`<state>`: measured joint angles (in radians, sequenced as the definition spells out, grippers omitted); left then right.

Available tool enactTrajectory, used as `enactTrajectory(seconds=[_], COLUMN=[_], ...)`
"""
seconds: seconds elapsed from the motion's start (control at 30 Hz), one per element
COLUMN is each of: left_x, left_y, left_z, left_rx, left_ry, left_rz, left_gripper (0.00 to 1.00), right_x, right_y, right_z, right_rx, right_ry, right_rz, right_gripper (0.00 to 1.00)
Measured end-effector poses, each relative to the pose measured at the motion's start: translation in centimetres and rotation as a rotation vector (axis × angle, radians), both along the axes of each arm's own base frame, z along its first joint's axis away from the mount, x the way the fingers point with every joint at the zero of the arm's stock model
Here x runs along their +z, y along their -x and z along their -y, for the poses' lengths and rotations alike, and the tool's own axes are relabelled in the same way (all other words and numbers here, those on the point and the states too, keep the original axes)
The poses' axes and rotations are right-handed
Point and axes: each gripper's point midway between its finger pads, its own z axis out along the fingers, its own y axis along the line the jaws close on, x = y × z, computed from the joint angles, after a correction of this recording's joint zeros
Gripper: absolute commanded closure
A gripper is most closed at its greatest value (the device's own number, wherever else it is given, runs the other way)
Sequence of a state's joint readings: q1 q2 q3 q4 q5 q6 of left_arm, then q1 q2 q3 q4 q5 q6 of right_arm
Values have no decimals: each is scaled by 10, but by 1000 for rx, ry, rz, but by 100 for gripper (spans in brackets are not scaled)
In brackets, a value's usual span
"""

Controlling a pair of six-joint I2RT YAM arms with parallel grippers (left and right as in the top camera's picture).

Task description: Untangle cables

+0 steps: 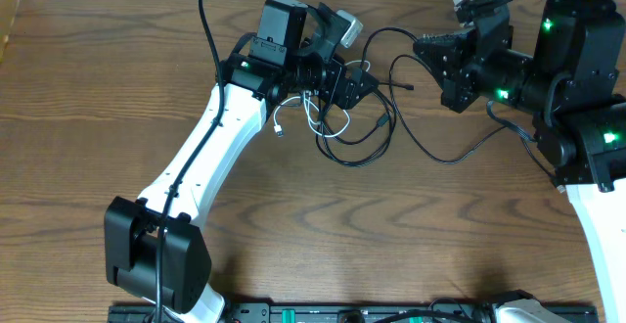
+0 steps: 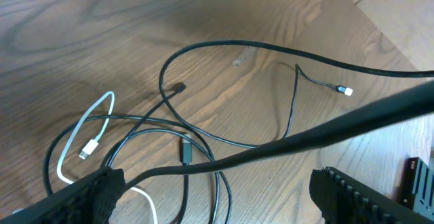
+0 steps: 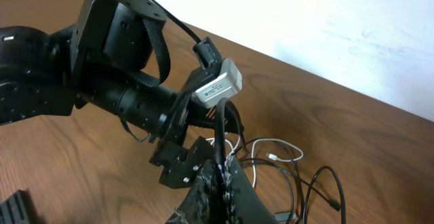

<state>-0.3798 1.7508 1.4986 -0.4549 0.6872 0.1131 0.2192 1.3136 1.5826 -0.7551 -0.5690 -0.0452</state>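
Note:
The black cable (image 1: 360, 161) lies in loose loops on the wooden table, tangled with the white cable (image 1: 311, 113) just left of it. My right gripper (image 1: 421, 44) is shut on a raised stretch of the black cable (image 3: 221, 132), which runs up out of its closed fingers (image 3: 234, 190). My left gripper (image 1: 360, 80) hovers open over the tangle. In the left wrist view that raised black stretch (image 2: 305, 137) crosses between the wide-apart fingers (image 2: 88, 197), untouched. Below it lie more black loops (image 2: 224, 45) and the white cable's connector (image 2: 87, 150). The white cable (image 3: 272, 157) also shows beyond the right fingers.
The left arm's white link (image 1: 210, 157) stretches from the near left toward the tangle. The right arm's black body (image 1: 572, 78) fills the far right. A loose black plug end (image 2: 346, 91) lies apart on the wood (image 1: 98, 88). The table's far edge meets a white wall (image 3: 325, 27).

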Motion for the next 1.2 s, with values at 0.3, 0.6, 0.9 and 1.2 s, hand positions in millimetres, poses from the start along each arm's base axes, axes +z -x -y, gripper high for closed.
enactTrajectory(seconds=[0.3,0.6,0.9,1.2], left_x=[-29,-82,-69,109], left_y=[-20,-47,-67,-34], left_z=[12,4,-29,-74], left_rx=[-16,69,196,340], left_ry=[5,-109,-179,-58], left_rz=[9,-1,57,380], left_gripper=[17,89,93,93], right_x=[-1,-3,-11,-50], right_y=[1,1,-2,-27], right_z=[0,0,7,4], right_rx=[0,-1,-43,-58], right_ry=[2,4,33,67], right_rz=[-6,-15,-36,-142], right_gripper=[99,99,99,99])
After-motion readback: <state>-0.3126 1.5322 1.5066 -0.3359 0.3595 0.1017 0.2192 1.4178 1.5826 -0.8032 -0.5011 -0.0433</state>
